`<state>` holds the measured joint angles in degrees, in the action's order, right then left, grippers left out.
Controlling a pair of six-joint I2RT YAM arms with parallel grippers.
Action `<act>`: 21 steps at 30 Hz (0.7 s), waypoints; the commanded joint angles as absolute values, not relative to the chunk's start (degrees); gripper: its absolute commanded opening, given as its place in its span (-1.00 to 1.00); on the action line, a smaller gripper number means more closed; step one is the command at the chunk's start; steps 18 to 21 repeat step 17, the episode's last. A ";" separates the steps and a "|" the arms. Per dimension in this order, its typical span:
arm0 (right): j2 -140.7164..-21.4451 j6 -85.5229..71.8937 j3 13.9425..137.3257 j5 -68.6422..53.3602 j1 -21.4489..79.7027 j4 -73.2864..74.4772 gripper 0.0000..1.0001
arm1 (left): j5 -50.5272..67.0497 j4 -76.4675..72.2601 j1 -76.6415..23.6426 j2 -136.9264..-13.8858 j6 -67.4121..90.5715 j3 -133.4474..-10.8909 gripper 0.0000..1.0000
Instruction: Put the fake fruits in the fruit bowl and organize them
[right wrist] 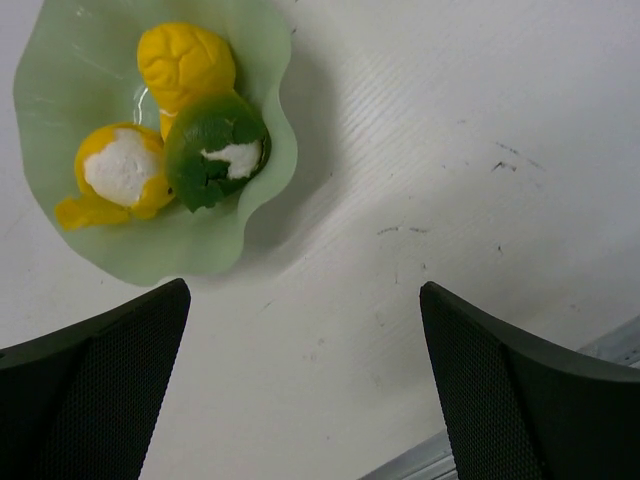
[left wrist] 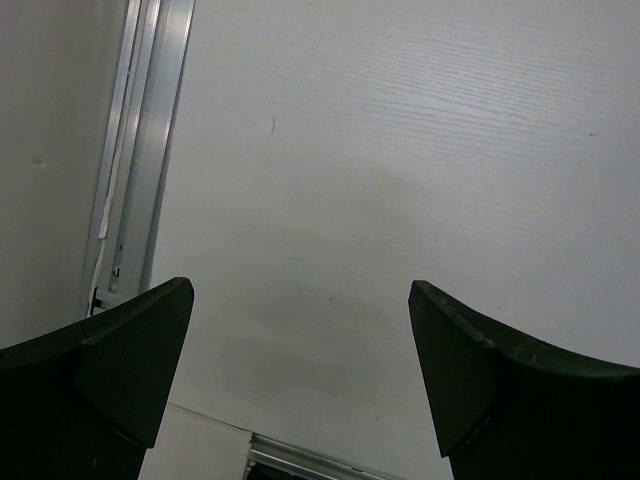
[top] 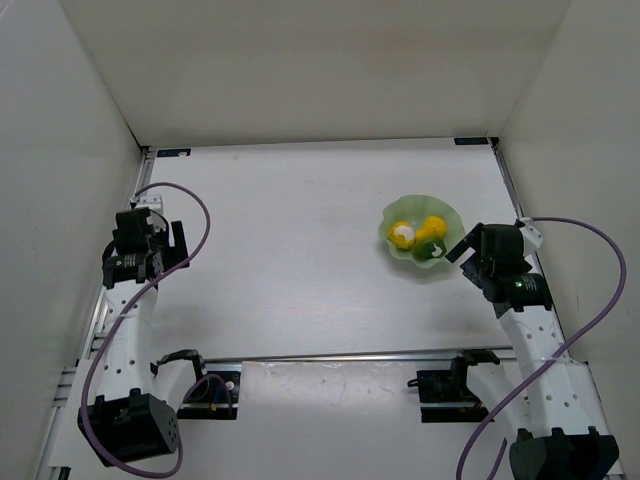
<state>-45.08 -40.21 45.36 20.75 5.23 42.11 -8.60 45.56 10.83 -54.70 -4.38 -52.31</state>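
The fruit bowl (right wrist: 60, 80), at the upper left of the right wrist view, contains a round yellow fruit (right wrist: 187, 62), a yellow pear (right wrist: 118, 175) and a green fruit (right wrist: 215, 150), all touching. The right gripper (right wrist: 303, 300) and the left gripper (left wrist: 300, 295) are both spread wide and hold nothing.

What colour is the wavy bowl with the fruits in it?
The bowl is pale, see-through green. The right wrist view shows it best.
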 commanded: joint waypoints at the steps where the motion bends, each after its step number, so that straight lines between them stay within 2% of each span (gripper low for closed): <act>1: -42.55 -43.07 45.18 18.37 5.19 43.76 1.00 | -10.54 45.35 11.34 -51.95 -2.73 -50.98 1.00; 21: -34.80 -42.45 44.12 15.22 5.19 51.06 1.00 | -9.05 45.35 11.34 -49.75 -2.20 -50.98 1.00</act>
